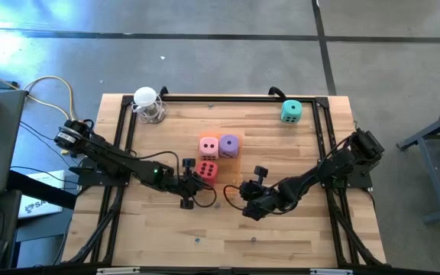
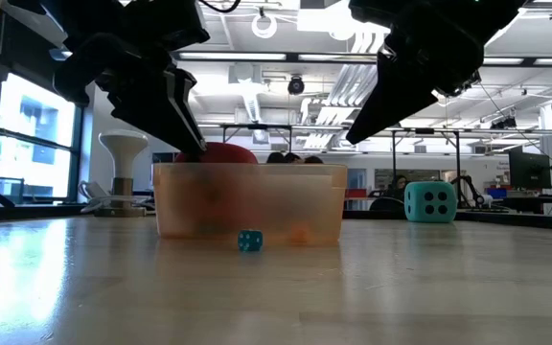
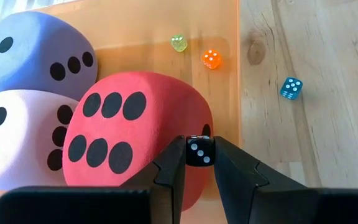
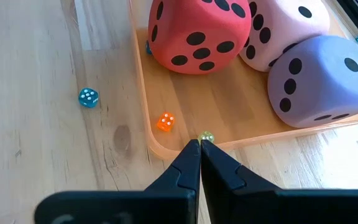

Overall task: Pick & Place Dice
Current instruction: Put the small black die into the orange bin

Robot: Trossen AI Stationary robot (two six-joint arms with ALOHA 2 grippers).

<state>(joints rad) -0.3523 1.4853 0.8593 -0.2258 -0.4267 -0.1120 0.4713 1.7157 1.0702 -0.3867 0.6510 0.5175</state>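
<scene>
With my left fingers [image 3: 200, 163] clamped on a small black die [image 3: 200, 151] over the orange tray [image 3: 229, 74] mid-surface, beside the red die [image 3: 129, 134], I should release low; my right fingers [image 4: 200, 149] are shut, empty.

I see a red die [image 3: 129, 134] with black pips, a pink die [image 3: 17, 137] and a purple die [image 3: 36, 56] likewise black-spotted, all on a translucent orange tray [image 3: 229, 68]. A teal die [image 1: 291, 111] with dark pips sits near the pale wooden desk's [image 1: 281, 237] far right corner. My left tool [image 3: 199, 163] pinches a tiny black die [image 3: 200, 151] with white pips.
</scene>
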